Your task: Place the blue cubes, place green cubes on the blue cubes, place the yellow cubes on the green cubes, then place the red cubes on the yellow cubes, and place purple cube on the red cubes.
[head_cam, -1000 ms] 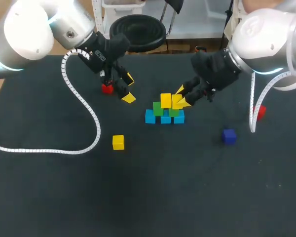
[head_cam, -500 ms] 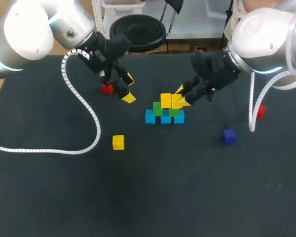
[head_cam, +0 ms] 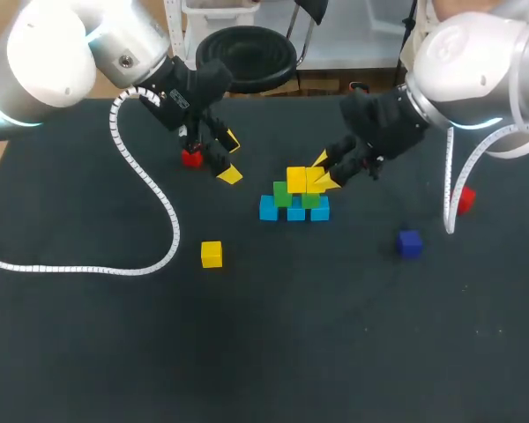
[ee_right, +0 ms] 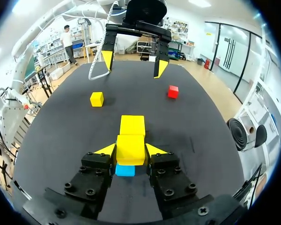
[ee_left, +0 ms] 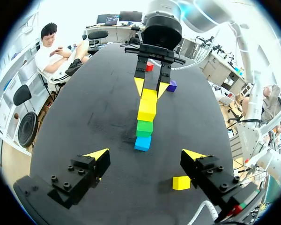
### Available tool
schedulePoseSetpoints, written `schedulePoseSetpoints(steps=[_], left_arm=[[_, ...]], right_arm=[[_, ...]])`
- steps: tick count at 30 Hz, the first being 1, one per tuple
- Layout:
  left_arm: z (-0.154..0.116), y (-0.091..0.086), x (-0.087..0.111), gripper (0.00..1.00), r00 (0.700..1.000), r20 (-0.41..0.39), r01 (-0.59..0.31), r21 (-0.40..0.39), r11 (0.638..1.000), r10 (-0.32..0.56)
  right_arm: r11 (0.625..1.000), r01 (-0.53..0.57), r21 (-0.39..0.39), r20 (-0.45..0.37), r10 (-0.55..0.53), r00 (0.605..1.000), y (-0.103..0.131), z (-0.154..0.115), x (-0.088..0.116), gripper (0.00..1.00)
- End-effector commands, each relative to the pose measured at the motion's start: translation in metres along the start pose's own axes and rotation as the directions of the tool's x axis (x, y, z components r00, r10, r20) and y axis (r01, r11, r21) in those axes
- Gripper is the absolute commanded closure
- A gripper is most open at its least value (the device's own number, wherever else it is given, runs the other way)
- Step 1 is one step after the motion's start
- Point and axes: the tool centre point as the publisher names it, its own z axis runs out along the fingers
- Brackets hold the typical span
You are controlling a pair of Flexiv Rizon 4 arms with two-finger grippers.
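Three blue cubes (head_cam: 267,209) stand in a row at mid-table, two green cubes (head_cam: 282,194) lie on them, and one yellow cube (head_cam: 296,179) sits on the green layer. My right gripper (head_cam: 326,174) is shut on a second yellow cube (head_cam: 316,181) beside it; the right wrist view shows this held yellow cube (ee_right: 130,147) between the fingers, above a blue cube (ee_right: 125,169). My left gripper (head_cam: 231,157) hangs open by a red cube (head_cam: 191,158), and in its wrist view the left gripper (ee_left: 145,154) is empty, the stack (ee_left: 144,126) ahead of it.
A loose yellow cube (head_cam: 212,254) lies left of and nearer than the stack. A purple cube (head_cam: 410,243) lies to the stack's right, and a second red cube (head_cam: 465,200) sits further right, behind my right arm's white cable. My left arm's cable loops over the table's left.
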Motion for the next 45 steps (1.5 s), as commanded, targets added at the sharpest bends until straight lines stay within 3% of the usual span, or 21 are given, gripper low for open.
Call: schedulePoseSetpoints(steps=[1, 5, 9, 11, 18, 19, 34, 40, 45], left_arm=[[0.000, 0.000, 0.001, 0.00, 1.000, 0.001, -0.002, 0.000, 1.000, 0.002], [0.000, 0.000, 0.001, 0.00, 1.000, 0.001, -0.002, 0.000, 1.000, 0.002], [0.000, 0.000, 0.001, 0.00, 1.000, 0.001, -0.002, 0.000, 1.000, 0.002], [0.000, 0.000, 0.001, 0.00, 1.000, 0.001, -0.002, 0.000, 1.000, 0.002], [0.000, 0.000, 0.001, 0.00, 1.000, 0.001, -0.002, 0.000, 1.000, 0.002], [0.000, 0.000, 0.001, 0.00, 1.000, 0.001, -0.002, 0.000, 1.000, 0.002], [0.000, 0.000, 0.001, 0.00, 1.000, 0.001, -0.002, 0.000, 1.000, 0.002], [0.000, 0.000, 0.001, 0.00, 1.000, 0.001, -0.002, 0.000, 1.000, 0.002], [0.000, 0.000, 0.001, 0.00, 1.000, 0.001, -0.002, 0.000, 1.000, 0.002]], right_arm=[[1.000, 0.002, -0.006, 0.004, -0.002, 1.000, -0.003, 0.001, 0.001, 1.00], [1.000, 0.003, -0.008, 0.003, -0.003, 1.000, -0.003, 0.001, 0.001, 0.96], [1.000, 0.004, -0.012, 0.005, -0.004, 1.000, -0.003, 0.002, 0.000, 0.74], [1.000, 0.003, -0.014, 0.008, -0.003, 1.000, -0.003, 0.003, 0.001, 0.67], [1.000, 0.003, -0.011, 0.015, -0.002, 1.000, -0.001, 0.001, 0.001, 0.16], [1.000, 0.002, -0.010, 0.016, -0.002, 1.000, -0.001, 0.001, 0.001, 0.00], [1.000, 0.014, 0.014, 0.041, -0.015, 0.999, 0.010, -0.010, 0.000, 0.00], [0.999, 0.040, 0.010, 0.095, -0.041, 0.995, 0.016, -0.023, 0.004, 0.00], [0.999, 0.044, 0.024, 0.088, -0.046, 0.995, 0.020, -0.037, 0.007, 0.00]])
